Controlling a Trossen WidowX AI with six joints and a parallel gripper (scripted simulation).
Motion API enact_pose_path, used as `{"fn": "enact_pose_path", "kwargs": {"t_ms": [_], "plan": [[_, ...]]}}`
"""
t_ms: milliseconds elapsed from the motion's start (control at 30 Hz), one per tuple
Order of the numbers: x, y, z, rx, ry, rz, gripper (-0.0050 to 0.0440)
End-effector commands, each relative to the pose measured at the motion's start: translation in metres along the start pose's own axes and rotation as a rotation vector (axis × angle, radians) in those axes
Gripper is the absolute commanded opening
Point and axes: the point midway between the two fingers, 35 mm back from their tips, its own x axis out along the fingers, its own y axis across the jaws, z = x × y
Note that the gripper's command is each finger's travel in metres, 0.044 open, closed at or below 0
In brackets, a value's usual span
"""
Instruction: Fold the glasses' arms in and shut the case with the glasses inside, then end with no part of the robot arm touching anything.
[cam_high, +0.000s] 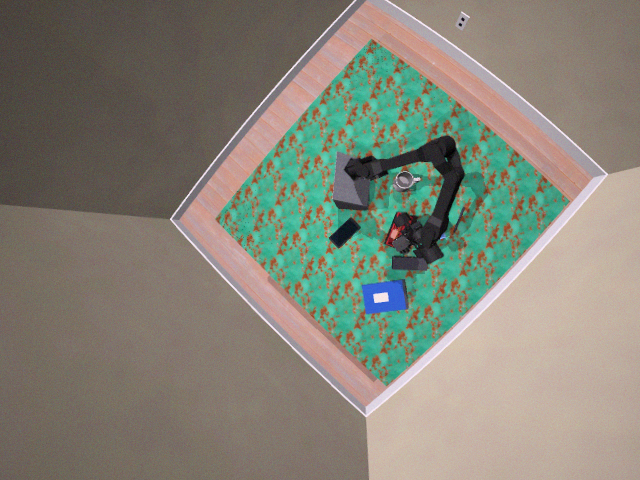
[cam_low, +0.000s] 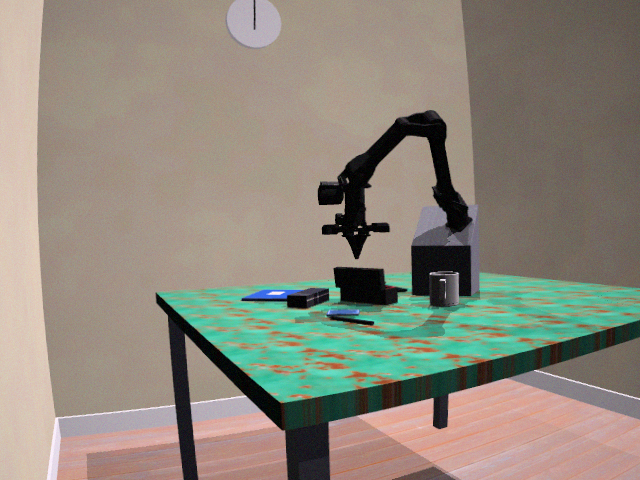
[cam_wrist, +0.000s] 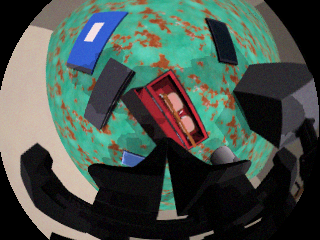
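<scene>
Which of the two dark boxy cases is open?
The red-lined glasses case, with glasses inside; the plain dark case is shut.

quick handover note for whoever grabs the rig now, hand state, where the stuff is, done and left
Hand: shut on nothing, above the case, not touching it.
Case: on the table, lid open.
Glasses: inside the case; arms look folded, worth checking.
Left: shut the lid, then end with the robot arm touching nothing.
</scene>
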Motion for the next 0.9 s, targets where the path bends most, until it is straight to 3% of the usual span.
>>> {"fn": "enact_pose_path", "kwargs": {"t_ms": [0,867], "plan": [[0.001,0.003,-0.002,-0.130,-0.002,-0.003,0.0000],[0.000,0.018,-0.018,-0.963,-0.001,-0.002,0.0000]]}}
